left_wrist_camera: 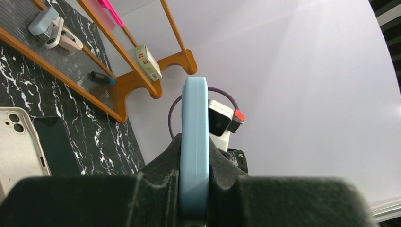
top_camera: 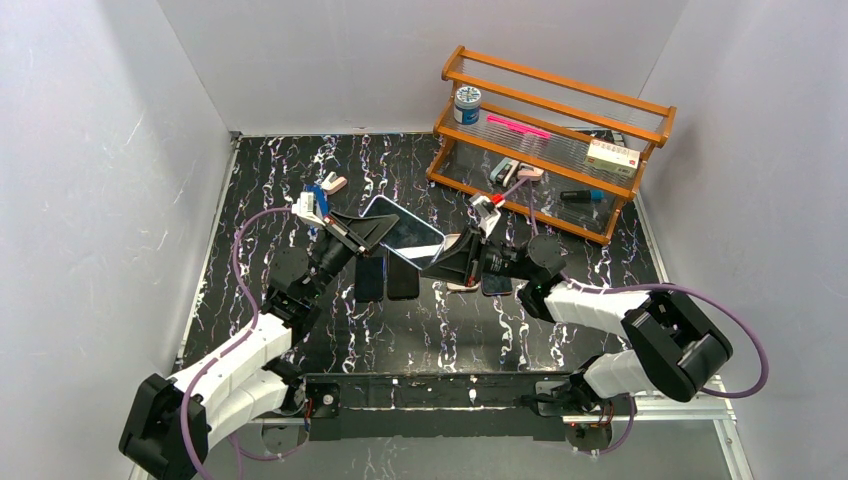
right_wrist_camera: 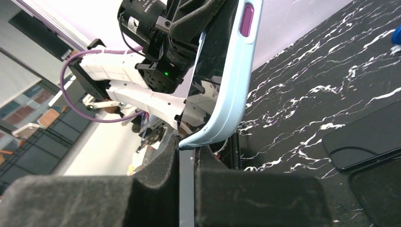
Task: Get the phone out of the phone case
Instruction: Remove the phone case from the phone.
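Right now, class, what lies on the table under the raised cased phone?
A dark phone and a second dark phone lie side by side on the table. The raised cased phone covers the right one's far end, and anything else directly beneath it is hidden.

**Top external:** fixed high behind the arm bases, facing down and forward, far enough back to take in the whole table (top_camera: 270,180) as far as the wooden rack (top_camera: 560,150) at far right. **Left wrist:** just behind the left gripper (left_wrist_camera: 194,156), sighting along its fingers towards the right wall, with the cased phone (left_wrist_camera: 195,123) edge-on and very close. **Right wrist:** just behind the right gripper (right_wrist_camera: 187,156), sighting the opposite way onto the left arm (right_wrist_camera: 127,71). All three views share the cased phone; the top and left wrist views share the wooden rack; the two wrist views face one another
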You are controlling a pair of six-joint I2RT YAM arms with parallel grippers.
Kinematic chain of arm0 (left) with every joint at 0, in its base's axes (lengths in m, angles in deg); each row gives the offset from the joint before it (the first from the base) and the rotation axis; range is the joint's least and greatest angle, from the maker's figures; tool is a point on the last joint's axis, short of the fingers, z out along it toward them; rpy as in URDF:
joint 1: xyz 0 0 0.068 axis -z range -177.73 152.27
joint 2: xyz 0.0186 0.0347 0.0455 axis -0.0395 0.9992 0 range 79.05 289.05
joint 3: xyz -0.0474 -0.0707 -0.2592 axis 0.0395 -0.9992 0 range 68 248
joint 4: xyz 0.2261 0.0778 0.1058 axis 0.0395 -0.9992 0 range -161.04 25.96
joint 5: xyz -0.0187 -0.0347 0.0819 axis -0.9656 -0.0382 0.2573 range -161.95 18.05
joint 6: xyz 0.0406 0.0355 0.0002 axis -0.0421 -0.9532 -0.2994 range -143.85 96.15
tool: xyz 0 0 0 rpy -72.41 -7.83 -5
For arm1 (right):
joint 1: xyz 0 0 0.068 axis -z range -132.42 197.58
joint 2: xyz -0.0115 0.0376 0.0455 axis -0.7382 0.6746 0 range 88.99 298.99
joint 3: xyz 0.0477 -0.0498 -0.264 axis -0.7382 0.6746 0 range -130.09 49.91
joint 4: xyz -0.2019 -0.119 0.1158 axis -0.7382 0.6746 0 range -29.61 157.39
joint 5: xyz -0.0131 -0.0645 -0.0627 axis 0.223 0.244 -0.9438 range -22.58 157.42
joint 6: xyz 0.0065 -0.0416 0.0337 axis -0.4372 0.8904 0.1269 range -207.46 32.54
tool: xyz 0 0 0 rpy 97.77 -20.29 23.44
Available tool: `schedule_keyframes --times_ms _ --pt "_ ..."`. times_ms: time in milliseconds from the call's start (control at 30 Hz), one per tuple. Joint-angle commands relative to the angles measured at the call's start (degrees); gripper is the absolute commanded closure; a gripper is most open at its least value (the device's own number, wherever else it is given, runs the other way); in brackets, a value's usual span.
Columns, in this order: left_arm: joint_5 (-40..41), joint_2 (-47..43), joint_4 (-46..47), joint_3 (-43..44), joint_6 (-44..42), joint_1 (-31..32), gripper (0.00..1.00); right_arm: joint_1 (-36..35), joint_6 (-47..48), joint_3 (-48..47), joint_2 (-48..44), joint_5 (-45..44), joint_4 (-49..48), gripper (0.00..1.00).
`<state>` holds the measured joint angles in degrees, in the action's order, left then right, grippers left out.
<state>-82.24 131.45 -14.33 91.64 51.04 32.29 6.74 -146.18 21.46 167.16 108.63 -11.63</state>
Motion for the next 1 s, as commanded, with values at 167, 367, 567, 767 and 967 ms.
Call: schedule_keyframes --times_ms 167,367,567,767,967 --pt "-3.1 -0.5 0.8 1.0 5.9 0.0 1.0 -0.3 30.2 -8.1 -2.3 1.2 14.3 0.99" --pt "-6.2 0.6 0.3 1.3 7.0 0.2 1.0 -0.4 45.6 -12.9 -2.2 2.9 23.8 0.99" --pt "-8.9 1.3 0.3 1.5 5.9 0.7 1.0 -0.4 54.8 -15.1 -1.4 -0.2 28.0 0.99" --pt "-11.9 0.4 -13.6 8.0 -7.5 -0.7 1.0 0.2 55.1 -14.3 -3.0 2.0 34.5 0.68" --pt "-16.3 -0.3 -26.2 15.5 -22.6 -3.9 1.0 2.1 55.1 -8.1 -8.9 4.2 40.4 0.4"
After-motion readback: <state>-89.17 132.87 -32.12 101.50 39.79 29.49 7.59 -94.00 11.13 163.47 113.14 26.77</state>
